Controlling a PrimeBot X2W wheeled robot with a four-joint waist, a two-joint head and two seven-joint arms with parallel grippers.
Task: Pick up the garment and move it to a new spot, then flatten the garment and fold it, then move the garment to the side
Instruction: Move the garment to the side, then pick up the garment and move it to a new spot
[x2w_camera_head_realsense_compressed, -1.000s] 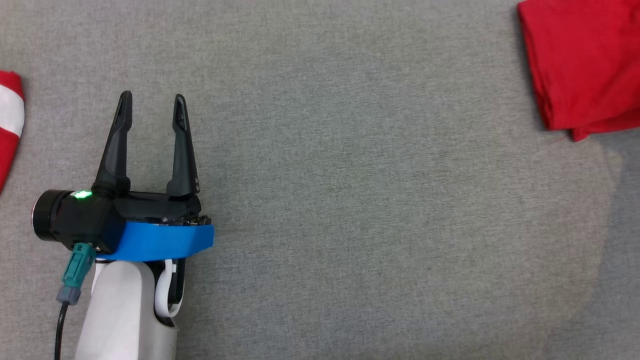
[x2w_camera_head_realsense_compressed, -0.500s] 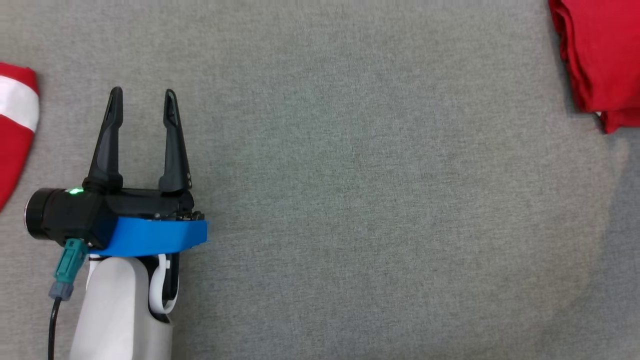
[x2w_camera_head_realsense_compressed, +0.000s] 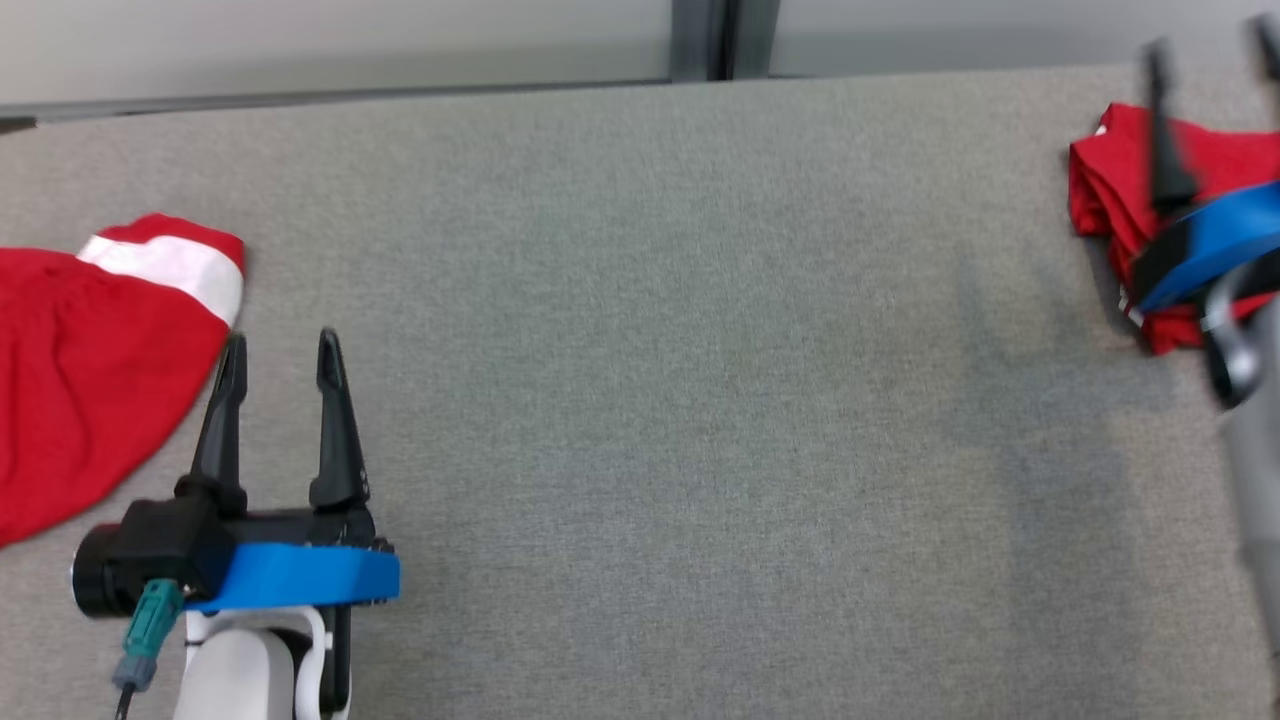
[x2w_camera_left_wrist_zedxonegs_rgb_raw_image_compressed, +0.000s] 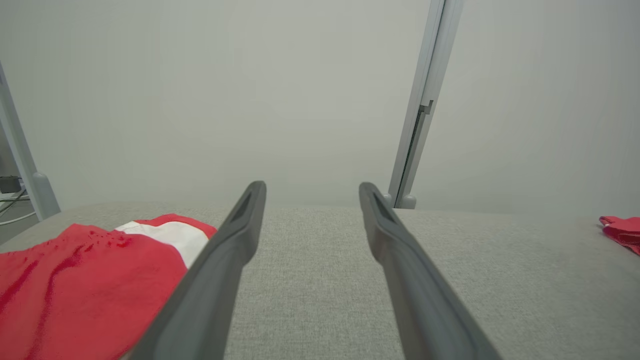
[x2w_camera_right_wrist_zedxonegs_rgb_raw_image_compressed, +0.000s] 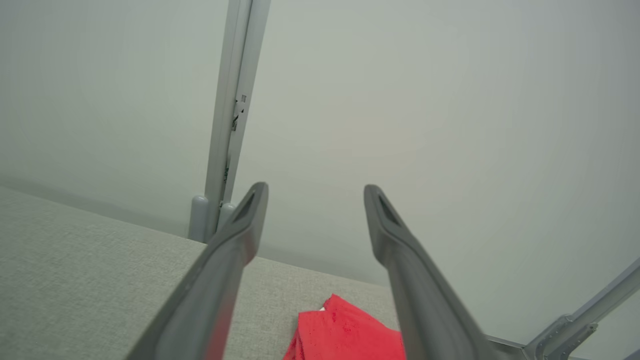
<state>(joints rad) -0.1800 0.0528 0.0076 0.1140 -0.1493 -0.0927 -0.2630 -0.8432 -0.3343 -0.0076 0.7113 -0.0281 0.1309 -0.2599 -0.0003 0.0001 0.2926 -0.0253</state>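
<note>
The garment (x2w_camera_head_realsense_compressed: 1105, 185), red and folded into a small thick stack, lies near the far right corner of the grey table (x2w_camera_head_realsense_compressed: 640, 350). My right gripper (x2w_camera_head_realsense_compressed: 1212, 40) hovers over it, blurred, its jaws open and holding nothing. The right wrist view looks past the open right gripper (x2w_camera_right_wrist_zedxonegs_rgb_raw_image_compressed: 315, 186) at the garment (x2w_camera_right_wrist_zedxonegs_rgb_raw_image_compressed: 345, 330) lying just below and ahead of the fingers. At the lower left my left gripper (x2w_camera_head_realsense_compressed: 281, 340) stands open and holds nothing. The left wrist view shows the left gripper (x2w_camera_left_wrist_zedxonegs_rgb_raw_image_compressed: 312, 186) and, far off at the right, the garment (x2w_camera_left_wrist_zedxonegs_rgb_raw_image_compressed: 622, 230).
A second garment, red with a white band (x2w_camera_head_realsense_compressed: 90, 350), lies spread at the table's left edge, just left of my left fingers (x2w_camera_left_wrist_zedxonegs_rgb_raw_image_compressed: 75, 280). A pale wall with a grey upright post (x2w_camera_head_realsense_compressed: 712, 40) runs behind the table's far edge.
The head camera has tilted up, so the table's far edge and the wall now show. My right gripper has come into view, open over the folded garment. The left gripper stays open.
</note>
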